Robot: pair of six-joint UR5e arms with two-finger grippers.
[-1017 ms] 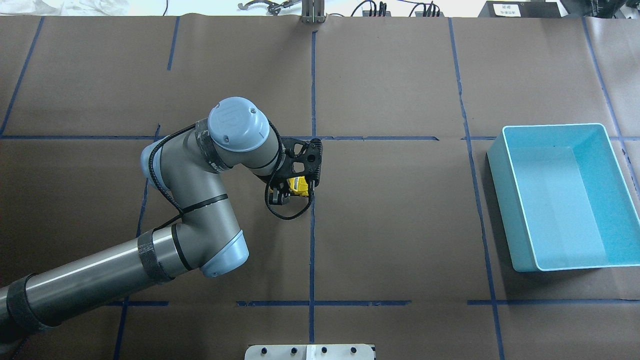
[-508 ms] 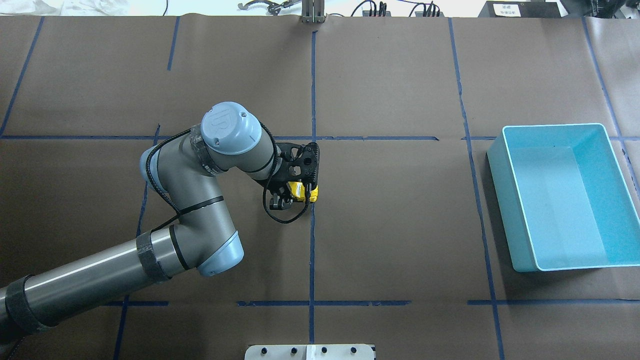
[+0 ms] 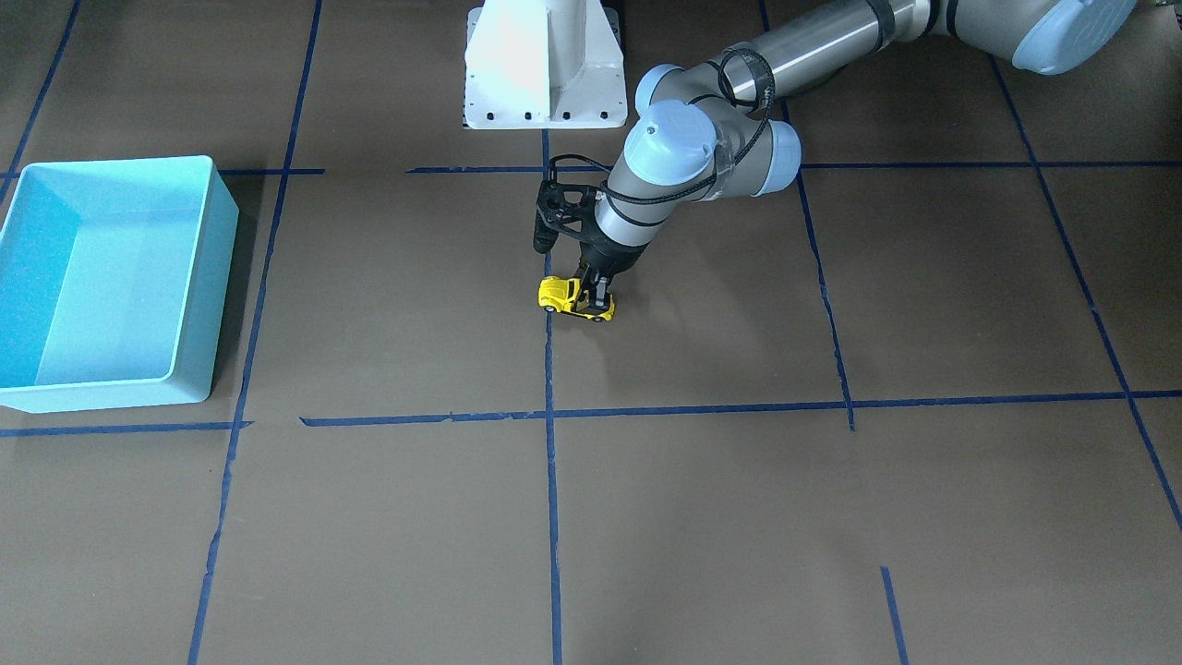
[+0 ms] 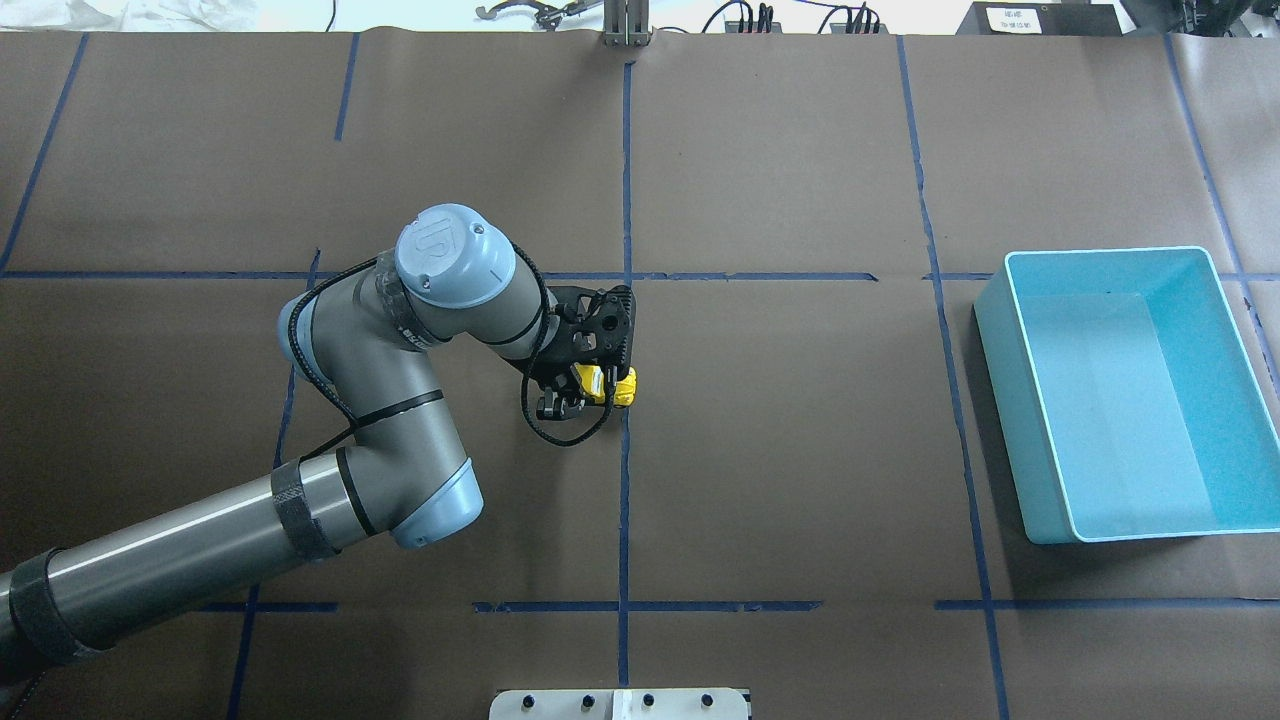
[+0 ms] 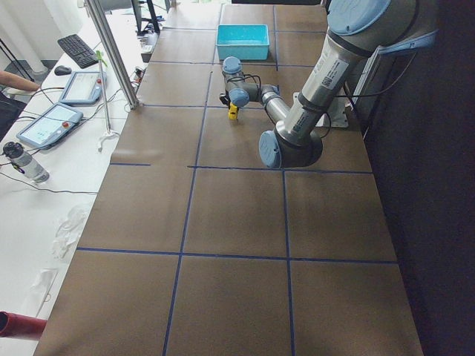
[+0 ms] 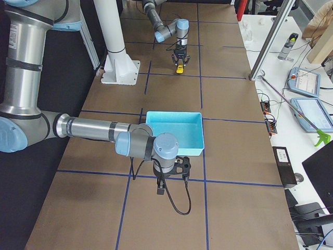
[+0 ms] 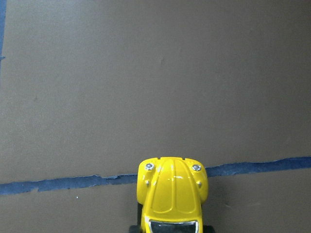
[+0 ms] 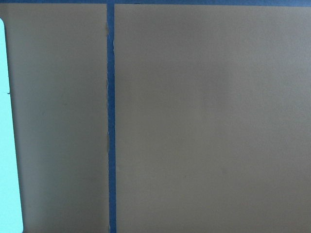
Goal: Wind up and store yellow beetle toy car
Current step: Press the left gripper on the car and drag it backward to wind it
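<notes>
The yellow beetle toy car stands on its wheels on the brown table, on the centre blue tape line. It also shows in the overhead view and fills the bottom of the left wrist view, nose forward. My left gripper reaches down from above and is shut on the car's rear half. The light blue bin stands empty far to the right. My right gripper hovers just beside the bin's near wall; it is open.
Blue tape lines divide the brown paper into squares. The white robot base stands at the table's edge behind the car. The bin's rim shows at the left edge of the right wrist view. Operator desks with tablets lie beyond the table's far edge.
My left arm has shifted a little left and toward the robot, the gripper still shut on the car at table level. The bin has not moved.
</notes>
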